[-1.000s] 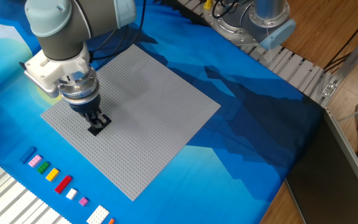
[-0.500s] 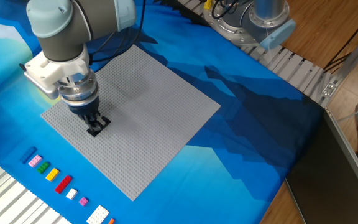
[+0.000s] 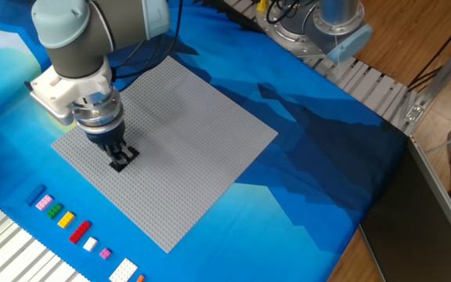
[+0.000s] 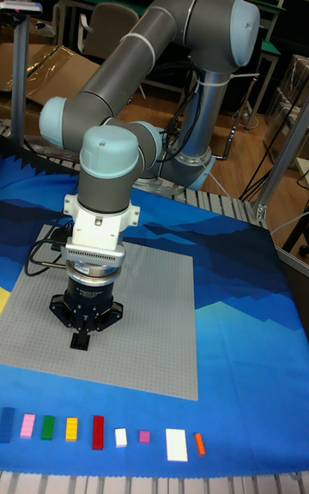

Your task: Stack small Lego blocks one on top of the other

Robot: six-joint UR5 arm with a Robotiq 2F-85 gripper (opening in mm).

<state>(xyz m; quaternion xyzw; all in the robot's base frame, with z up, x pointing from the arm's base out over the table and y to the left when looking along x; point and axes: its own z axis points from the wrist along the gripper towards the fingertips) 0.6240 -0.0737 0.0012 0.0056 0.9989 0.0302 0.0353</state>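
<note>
The pincer [image 3: 120, 156] points down at a black brick [image 3: 121, 163] on the baseplate [image 3: 186, 141]; whether it pinches it, I cannot tell. Only the tall view shows the whole near row of loose bricks [image 4: 97, 431].

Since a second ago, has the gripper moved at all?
Yes, barely: the gripper edged slightly down and across the grey baseplate, with the black block under its fingertips.
</note>
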